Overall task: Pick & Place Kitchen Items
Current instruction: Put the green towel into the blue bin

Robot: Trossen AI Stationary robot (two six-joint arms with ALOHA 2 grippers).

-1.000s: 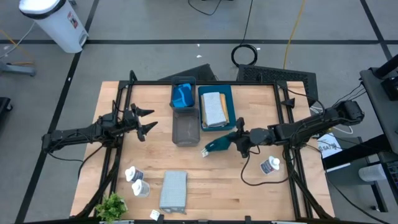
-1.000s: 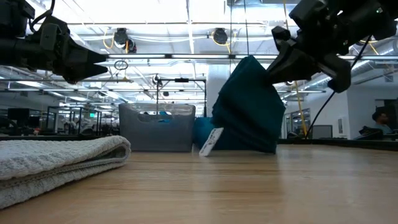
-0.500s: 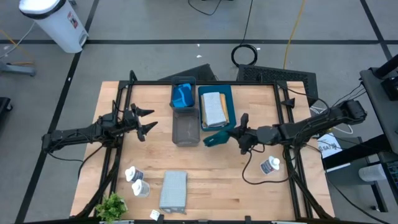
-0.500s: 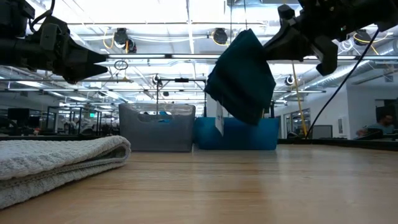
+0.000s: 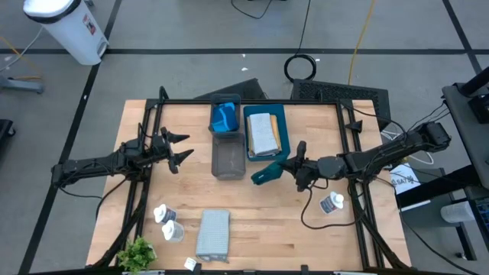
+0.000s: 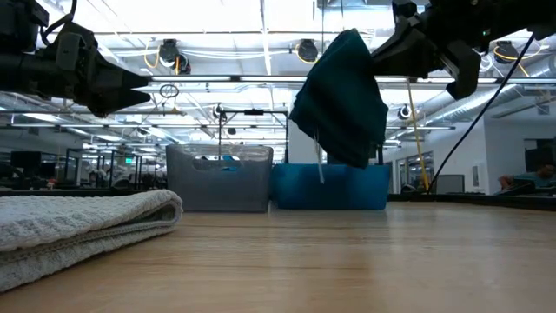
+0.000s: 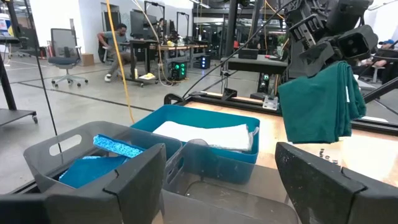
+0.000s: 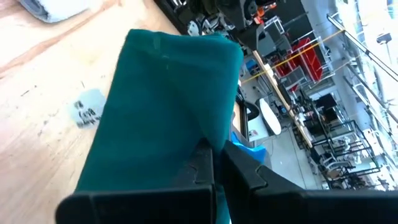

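My right gripper is shut on a folded dark teal cloth, held in the air just near of the teal tray; the cloth also shows in the low view and the left wrist view. My left gripper is open and empty, above the table left of the grey tray. A grey folded cloth lies flat at the near edge. Two white bottles stand at the near left, and one at the right. My right gripper pinches the teal cloth's upper folded part between its two fingers, several layers together. The fingers come about level from the table's right. The cloth hangs below and ahead of them, slack and clear of the table, with a white tag dangling.
The teal tray holds pale folded cloths. A second grey tray at the far side holds blue items. A small green plant stands at the near left corner. Black frame rails run along the table's left and right sides.
My right gripper has risen, staying shut. The teal cloth, whose lower end was on the table a second ago, is now lifted clear and hangs below the fingers.
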